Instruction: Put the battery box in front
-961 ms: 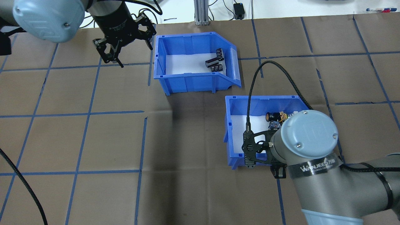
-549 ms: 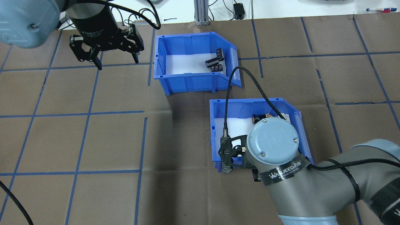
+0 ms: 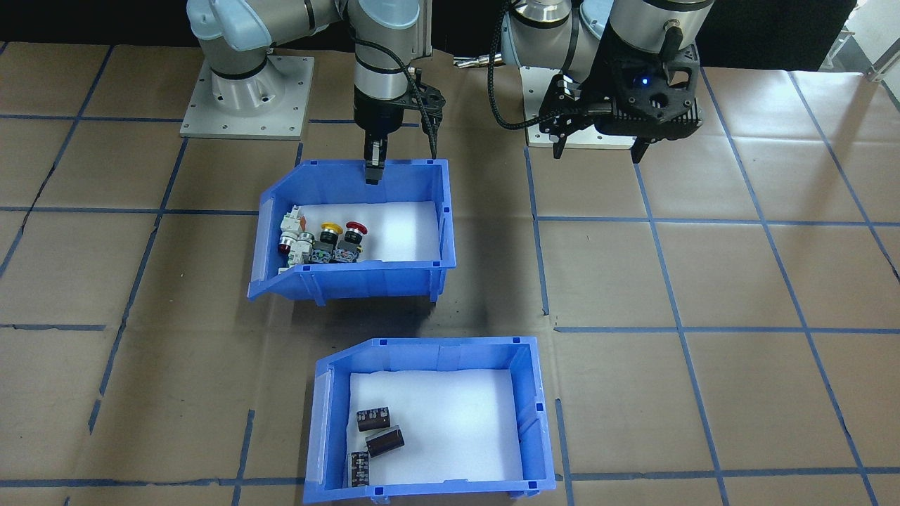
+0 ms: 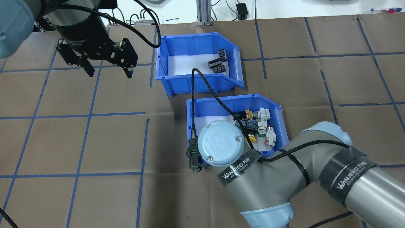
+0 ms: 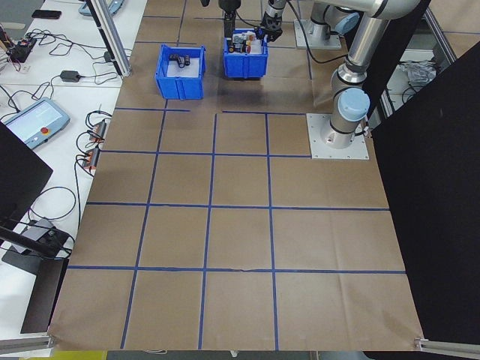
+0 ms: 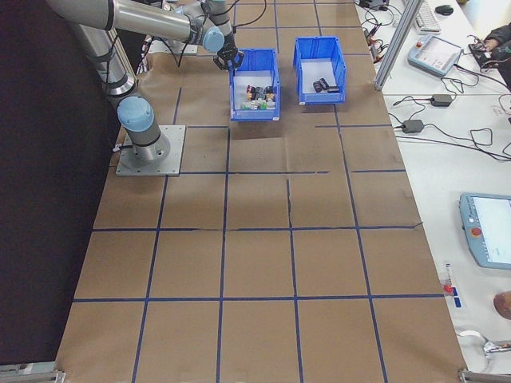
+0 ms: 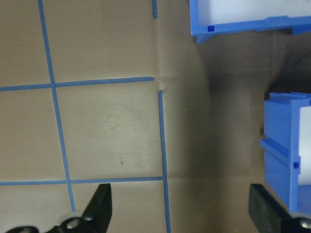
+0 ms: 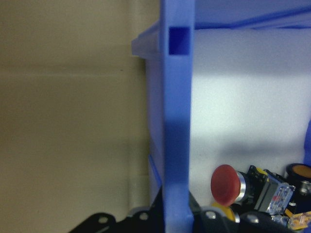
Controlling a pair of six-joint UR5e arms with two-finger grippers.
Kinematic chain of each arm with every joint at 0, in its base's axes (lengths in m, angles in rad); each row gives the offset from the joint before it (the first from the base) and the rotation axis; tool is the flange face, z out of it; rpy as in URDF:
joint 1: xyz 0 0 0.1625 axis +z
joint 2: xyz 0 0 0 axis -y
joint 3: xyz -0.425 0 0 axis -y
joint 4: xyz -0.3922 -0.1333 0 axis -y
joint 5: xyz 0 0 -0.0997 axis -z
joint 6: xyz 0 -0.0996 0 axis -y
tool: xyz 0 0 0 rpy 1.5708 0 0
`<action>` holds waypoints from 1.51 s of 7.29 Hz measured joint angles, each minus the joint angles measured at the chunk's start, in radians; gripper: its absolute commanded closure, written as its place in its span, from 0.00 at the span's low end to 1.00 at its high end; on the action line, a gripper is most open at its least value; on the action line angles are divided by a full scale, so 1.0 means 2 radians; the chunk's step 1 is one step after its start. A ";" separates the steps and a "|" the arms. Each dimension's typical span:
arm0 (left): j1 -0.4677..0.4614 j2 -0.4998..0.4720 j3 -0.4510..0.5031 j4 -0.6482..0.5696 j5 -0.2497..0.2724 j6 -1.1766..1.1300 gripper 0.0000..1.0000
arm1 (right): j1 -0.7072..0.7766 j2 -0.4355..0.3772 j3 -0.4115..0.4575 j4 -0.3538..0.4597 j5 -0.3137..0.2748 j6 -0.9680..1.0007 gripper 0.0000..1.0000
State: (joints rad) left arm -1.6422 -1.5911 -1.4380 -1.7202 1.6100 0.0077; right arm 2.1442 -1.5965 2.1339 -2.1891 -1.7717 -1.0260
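The battery box [image 4: 190,84], a blue bin with three dark cylinders [image 4: 218,63] on a white liner, stands at the table's far side, nearest the camera in the front-facing view [image 3: 450,355]. Just behind it on the robot's side stands the identical switch bin [image 4: 227,101] with coloured push-buttons [image 3: 323,242]. My right gripper [image 3: 373,172] is shut on this switch bin's robot-side wall [image 8: 177,121]; in the overhead view the wrist hides it. My left gripper [image 4: 107,71] hangs open above bare table, left of the battery box and touching nothing.
An aluminium post [image 4: 204,12] and a black adapter [image 4: 242,9] stand beyond the table's far edge. Both arm base plates [image 3: 246,105] lie on the robot's side. Brown paper with blue tape lines [image 4: 88,114] covers the table.
My right arm has slid the switch bin leftward in the overhead view, to just behind the battery box. My left gripper has drifted left and toward the robot, turning, still open.
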 measured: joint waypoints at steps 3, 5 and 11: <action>0.001 0.002 -0.004 -0.002 0.003 0.003 0.00 | 0.015 0.011 -0.002 -0.010 0.001 0.021 0.80; 0.001 0.002 -0.010 -0.002 0.001 0.003 0.00 | 0.016 0.016 0.001 -0.011 0.003 0.022 0.18; 0.011 0.004 -0.033 0.006 -0.026 0.065 0.00 | 0.008 -0.006 -0.035 0.028 0.000 0.022 0.00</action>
State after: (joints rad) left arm -1.6211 -1.5832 -1.5035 -1.7086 1.5576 0.1377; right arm 2.1594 -1.6090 2.0631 -2.1328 -1.7708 -0.9817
